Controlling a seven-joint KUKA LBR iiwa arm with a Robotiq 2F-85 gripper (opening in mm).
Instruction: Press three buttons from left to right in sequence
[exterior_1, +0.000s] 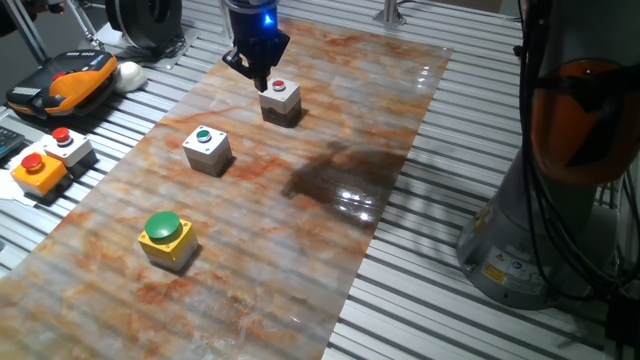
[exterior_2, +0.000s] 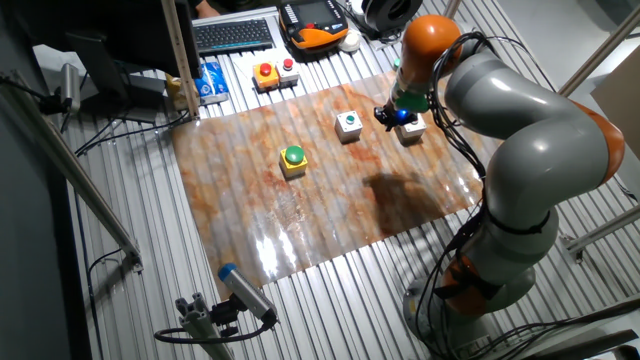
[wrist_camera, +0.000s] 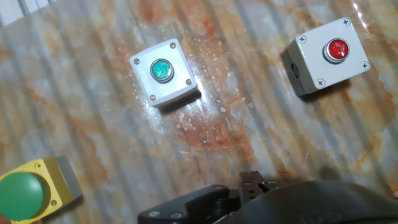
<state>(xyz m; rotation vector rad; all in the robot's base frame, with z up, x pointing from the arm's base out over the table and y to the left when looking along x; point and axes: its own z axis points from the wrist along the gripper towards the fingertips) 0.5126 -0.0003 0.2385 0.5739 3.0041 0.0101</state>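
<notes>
The arm (exterior_2: 520, 140) rose from its base at the table's edge, bent over in a high arch and reached down toward the far side of the marbled mat (exterior_1: 330, 250), its orange wrist joint turned downward. The tool (exterior_1: 256, 68) hung nearly vertical with a blue light glowing on its body — its tip sat much higher than the light grey box with the small red button (exterior_1: 280, 98). Tip and box did not touch, and the tool was closed.

The three boxes lay in a slanted row on the mat. The light grey box with the small green button (exterior_1: 207, 148) stood in the middle, well apart from the red one. The yellow box with the large green dome (exterior_1: 166, 238) stood at the near end of the row.

In the hand view the red-button box lay at upper right and the green-button box at upper centre, with the yellow box cut off at the lower left corner — the tool's dark underside filled the bottom edge.

Off the mat, on the slatted table (exterior_1: 430, 300), an orange box with a red button (exterior_1: 38, 170) sat touching a grey box with a raised red button (exterior_1: 66, 144).
</notes>
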